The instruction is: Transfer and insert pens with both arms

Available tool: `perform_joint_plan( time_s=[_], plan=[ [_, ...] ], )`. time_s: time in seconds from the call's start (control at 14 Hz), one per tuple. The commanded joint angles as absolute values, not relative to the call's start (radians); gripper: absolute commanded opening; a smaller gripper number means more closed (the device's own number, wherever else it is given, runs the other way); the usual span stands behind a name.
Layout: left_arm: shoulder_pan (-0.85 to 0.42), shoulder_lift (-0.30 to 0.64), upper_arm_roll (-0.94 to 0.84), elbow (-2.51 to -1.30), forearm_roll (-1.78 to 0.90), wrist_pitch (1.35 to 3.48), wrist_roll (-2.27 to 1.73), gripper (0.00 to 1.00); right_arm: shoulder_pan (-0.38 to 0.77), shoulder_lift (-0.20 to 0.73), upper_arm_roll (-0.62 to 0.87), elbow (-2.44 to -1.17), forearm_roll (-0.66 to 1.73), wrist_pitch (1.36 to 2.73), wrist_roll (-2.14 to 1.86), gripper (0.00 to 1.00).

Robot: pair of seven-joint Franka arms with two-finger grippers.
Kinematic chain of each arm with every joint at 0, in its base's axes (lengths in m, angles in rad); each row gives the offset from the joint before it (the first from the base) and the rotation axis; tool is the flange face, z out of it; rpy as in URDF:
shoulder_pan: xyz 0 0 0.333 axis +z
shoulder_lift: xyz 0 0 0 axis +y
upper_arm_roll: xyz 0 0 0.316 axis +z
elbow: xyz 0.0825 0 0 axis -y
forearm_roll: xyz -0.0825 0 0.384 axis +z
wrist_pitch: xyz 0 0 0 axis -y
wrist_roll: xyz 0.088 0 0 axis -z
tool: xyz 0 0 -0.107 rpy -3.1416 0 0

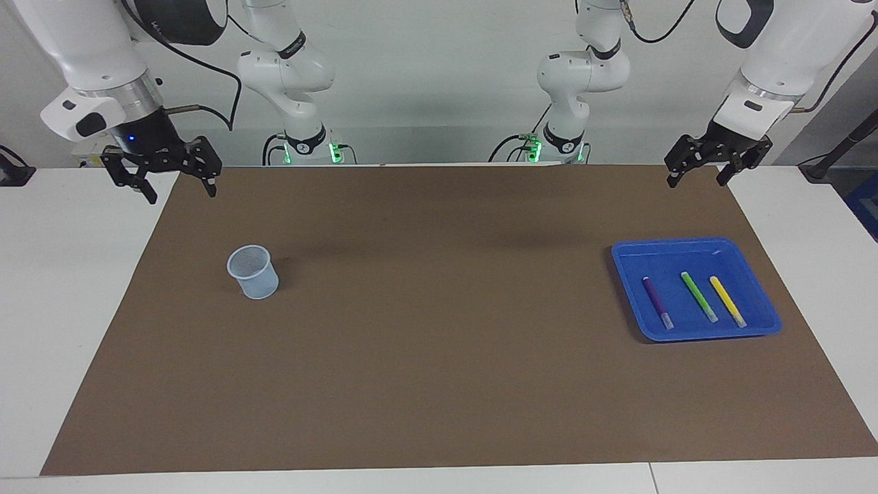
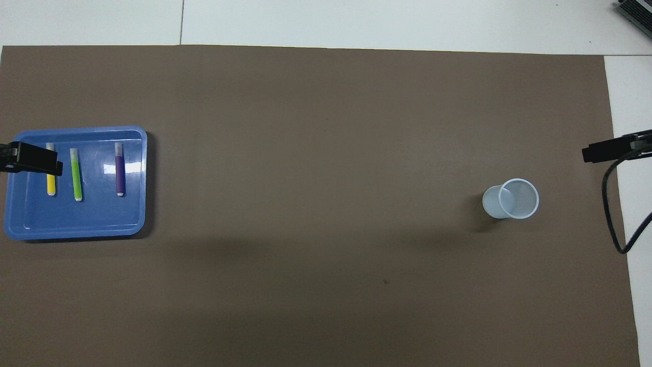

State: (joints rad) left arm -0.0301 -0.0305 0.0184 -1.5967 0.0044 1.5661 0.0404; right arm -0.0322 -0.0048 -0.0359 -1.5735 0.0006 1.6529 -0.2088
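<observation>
Three pens lie side by side in a blue tray [image 1: 675,244] at the left arm's end of the table: purple [image 1: 657,302], green [image 1: 699,297] and yellow [image 1: 727,301]. From overhead the purple pen [image 2: 119,173], the green pen [image 2: 76,176] and the yellow pen [image 2: 51,184] lie parallel. My left gripper [image 1: 695,180] hangs open and empty, high over the mat's corner, clear of the tray. In the overhead view one of its fingers [image 2: 35,159] covers the yellow pen's middle. My right gripper [image 1: 182,195] hangs open and empty over the mat's other corner.
A pale blue mesh cup [image 1: 252,272] stands upright on the brown mat [image 1: 439,343] toward the right arm's end, also seen from overhead as the cup [image 2: 512,199]. Two smaller white green-lit arms stand at the table's robot end. A black cable [image 2: 614,214] hangs by the right gripper.
</observation>
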Motion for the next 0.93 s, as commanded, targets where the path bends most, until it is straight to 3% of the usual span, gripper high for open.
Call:
perform_joint_plan(
  time_s=[0.0,0.86],
  plan=[
    [-0.020,-0.044,0.015,-1.620,0.011,1.589,0.058,1.00,-0.043,-0.026,-0.035,-1.601,0.025,1.674,-0.236,1.00],
    [-0.020,-0.051,0.018,-1.635,0.011,1.608,0.060,1.00,-0.041,-0.026,-0.035,-1.600,0.025,1.674,-0.236,1.00]
  ],
)
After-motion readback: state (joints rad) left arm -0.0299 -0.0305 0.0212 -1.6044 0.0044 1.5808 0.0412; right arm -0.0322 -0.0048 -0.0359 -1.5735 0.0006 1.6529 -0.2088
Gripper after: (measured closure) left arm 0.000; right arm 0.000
